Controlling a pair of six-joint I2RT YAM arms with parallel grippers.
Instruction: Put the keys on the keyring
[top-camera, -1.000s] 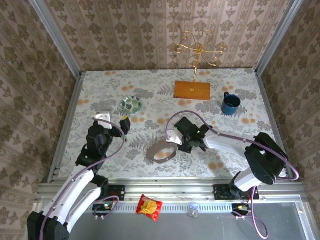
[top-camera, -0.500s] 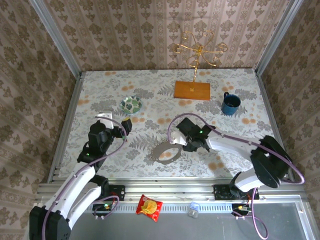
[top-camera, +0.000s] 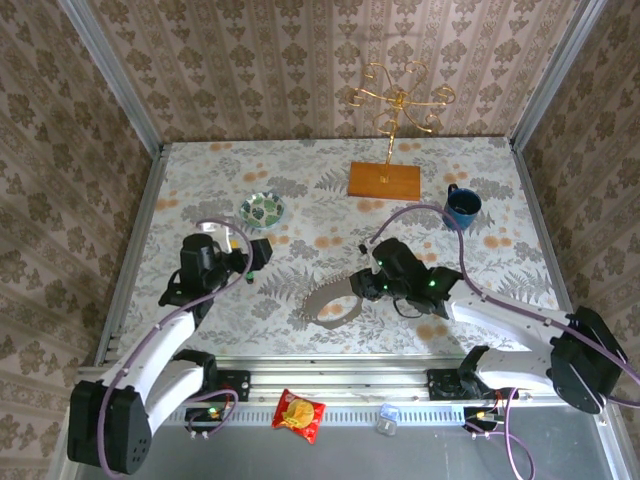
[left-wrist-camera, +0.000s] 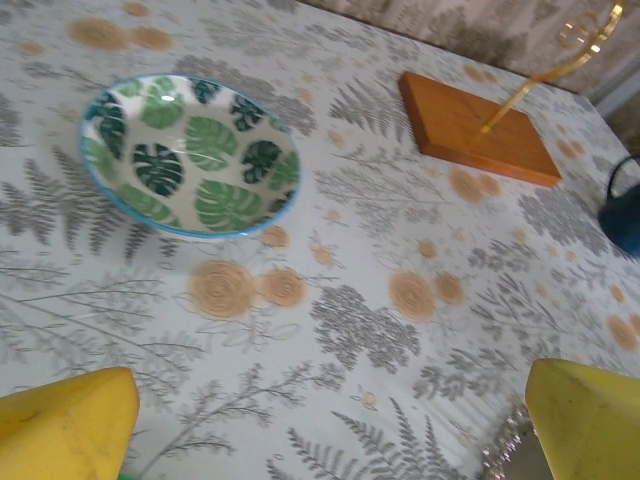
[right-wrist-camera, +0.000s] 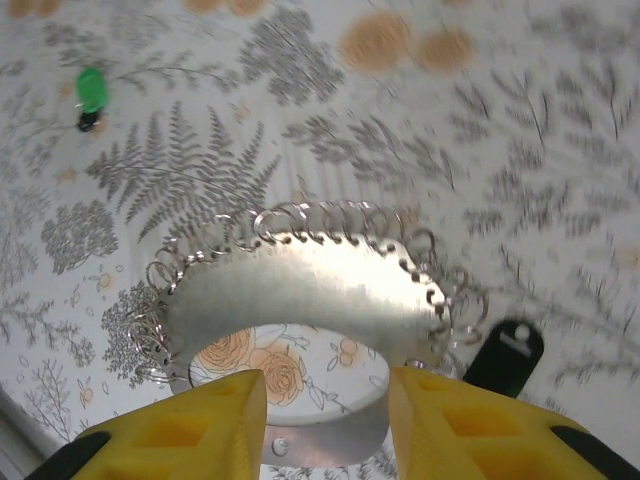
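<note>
Right arm has swung nearer; its gripper stands spread at the right edge of the keyring, which lies mid-table. Green key lies further left, by the wide-spread left gripper.

Leaf-patterned bowl, wooden-based stand and blue mug sit apart.

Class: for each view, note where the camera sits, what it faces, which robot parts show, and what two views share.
Top external: above and behind, looking down on the table; left arm and right arm show.
Left wrist: on the left arm, facing the bowl; left fingers at bottom corners.
Right wrist: on the right arm, looking down at the keyring; right fingers below.
Shared: keyring, top and right wrist.
</note>
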